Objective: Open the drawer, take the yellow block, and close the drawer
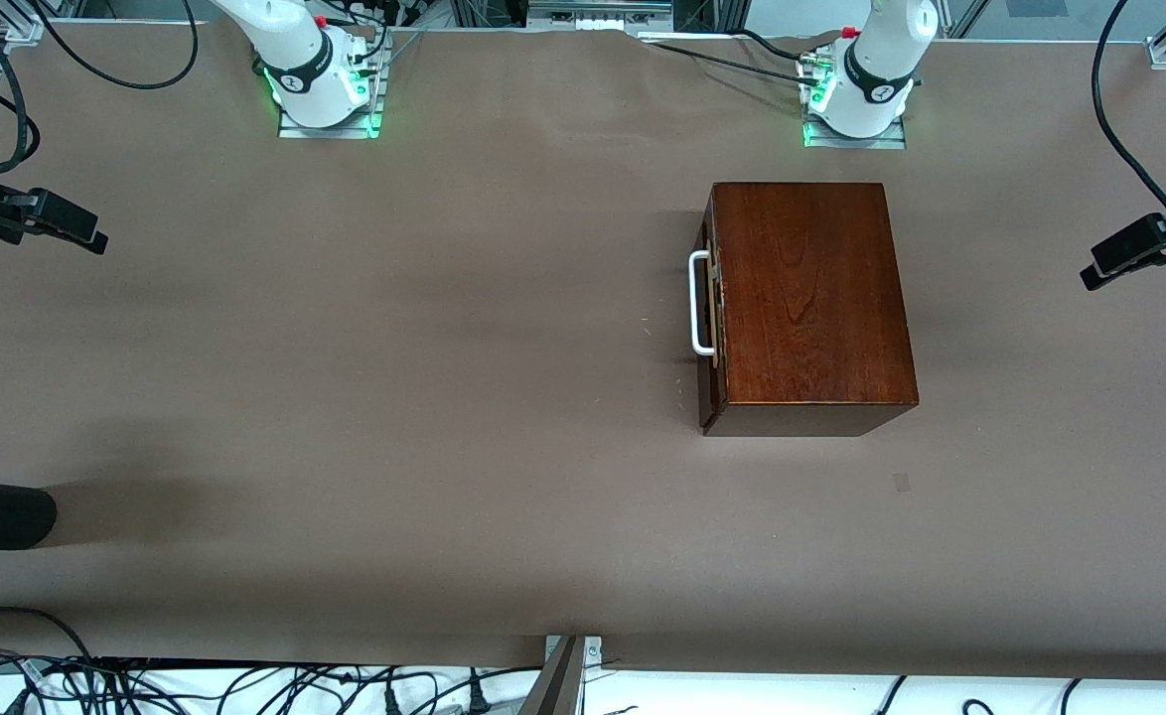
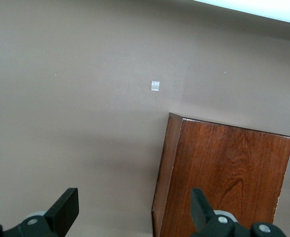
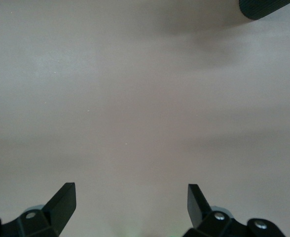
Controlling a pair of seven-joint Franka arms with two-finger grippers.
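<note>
Drawer [image 1: 710,303]: sitting closed in box [image 1: 806,293].
Left pincer [image 2: 133,210]: hanging released over worktop [image 1: 394,348] edge.
Right pincer [image 3: 131,205]: waiting released.

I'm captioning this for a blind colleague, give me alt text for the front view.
A glossy dark mahogany box sits on the brown table near the left arm's base, its drawer shut, white U-shaped bar handle facing the right arm's end. Both arms wait at the table's ends, left end effector and right end effector open.
</note>
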